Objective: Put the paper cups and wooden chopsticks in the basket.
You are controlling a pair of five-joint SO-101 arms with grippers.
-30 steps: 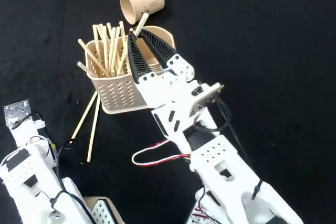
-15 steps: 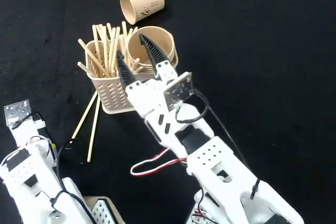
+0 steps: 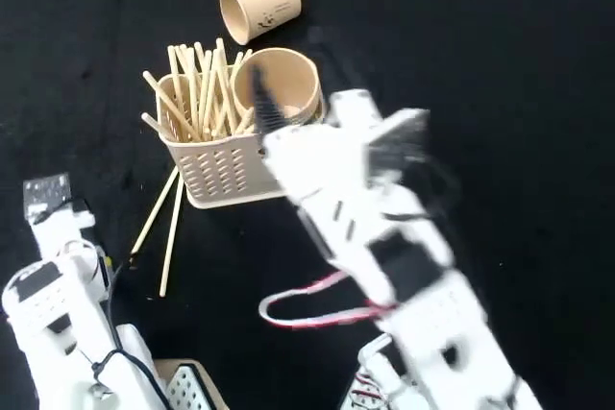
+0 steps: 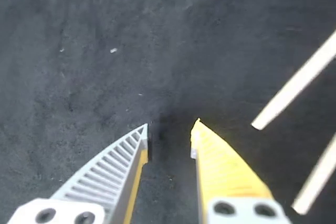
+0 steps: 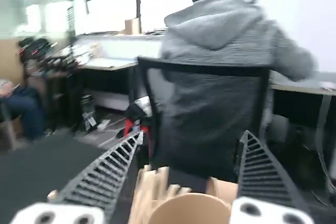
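The black desk (image 3: 519,74) carries the basket (image 3: 216,175). The right arm (image 3: 384,237) slants up to the basket, with the right pincer (image 5: 192,135) spread wide and empty just above the upright paper cup (image 3: 293,82) standing inside it. A second paper cup (image 3: 259,9) lies on its side just beyond the basket. The left pincer (image 4: 170,125), slightly parted and holding nothing, hangs over bare desk. A bundle of chopsticks (image 3: 197,88) stands in the basket. Two loose chopsticks (image 3: 165,223) lie beside its near corner.
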